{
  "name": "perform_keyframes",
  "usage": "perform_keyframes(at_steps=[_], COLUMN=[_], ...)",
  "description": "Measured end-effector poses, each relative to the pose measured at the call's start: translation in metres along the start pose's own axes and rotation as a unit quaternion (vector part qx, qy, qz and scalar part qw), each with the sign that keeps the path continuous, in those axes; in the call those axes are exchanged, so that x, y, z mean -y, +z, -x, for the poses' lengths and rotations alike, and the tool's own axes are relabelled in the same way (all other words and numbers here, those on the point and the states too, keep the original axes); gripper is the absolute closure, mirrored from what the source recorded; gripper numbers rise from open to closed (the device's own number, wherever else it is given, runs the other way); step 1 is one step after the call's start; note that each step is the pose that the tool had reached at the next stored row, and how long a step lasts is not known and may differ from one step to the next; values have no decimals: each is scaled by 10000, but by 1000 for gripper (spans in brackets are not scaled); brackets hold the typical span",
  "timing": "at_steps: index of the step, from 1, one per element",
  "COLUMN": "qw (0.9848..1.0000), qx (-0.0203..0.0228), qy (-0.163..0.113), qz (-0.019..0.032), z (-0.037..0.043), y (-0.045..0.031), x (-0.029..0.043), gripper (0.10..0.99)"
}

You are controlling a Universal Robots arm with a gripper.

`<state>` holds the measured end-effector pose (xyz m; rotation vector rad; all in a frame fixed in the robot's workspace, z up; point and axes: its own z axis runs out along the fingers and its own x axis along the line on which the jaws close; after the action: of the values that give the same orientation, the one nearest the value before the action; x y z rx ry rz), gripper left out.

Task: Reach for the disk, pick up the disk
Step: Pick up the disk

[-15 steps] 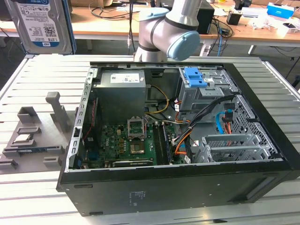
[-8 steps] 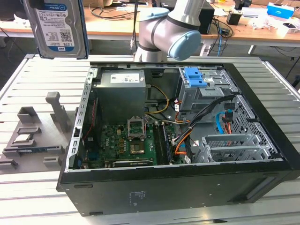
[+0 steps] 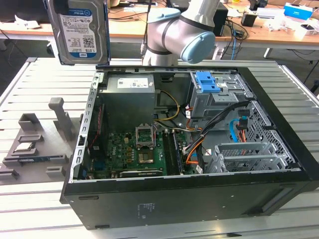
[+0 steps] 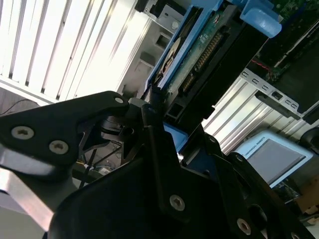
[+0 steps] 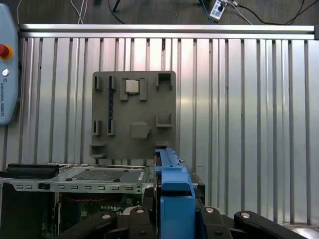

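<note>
- The slatted metal table (image 3: 30, 84) carries the open computer case (image 3: 199, 199) across its middle. The grey slotted stand (image 3: 35, 144) lies toward the table edge at the exterior view's left.
- The robot arm (image 3: 174, 30) reaches over the far side of the case.
- The disk (image 3: 82, 30) hangs in the air, touching neither table nor case. It is upright above the case's far corner at the exterior view's left, with its label facing that camera.
- The gripper (image 5: 172, 216) is pinched on the disk's blue carrier frame, one finger to each side.
- Risk, as I judge it: the hold is on one end of the plastic frame, not on the metal body. The frame could flex or slide between the fingers, and the disk would drop onto the case rim or the stand below.
- The exterior view shows the label and how high the disk hangs. The second wrist view shows the disk's (image 4: 199, 55) circuit-board face and connector. The first wrist view looks down past it to the stand (image 5: 134, 114).
</note>
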<state>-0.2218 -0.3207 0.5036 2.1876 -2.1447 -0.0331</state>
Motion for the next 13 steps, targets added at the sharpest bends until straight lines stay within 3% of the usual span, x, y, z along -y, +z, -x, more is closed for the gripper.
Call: perform_keyframes(at_steps=[3, 7, 13], qw=[10000, 10000, 10000], qx=[-5, -11, -20], qy=[1, 0, 1], qz=[5, 10, 16], z=[3, 5, 5], y=[6, 15, 43], x=[79, 247, 392], gripper=[722, 722, 722])
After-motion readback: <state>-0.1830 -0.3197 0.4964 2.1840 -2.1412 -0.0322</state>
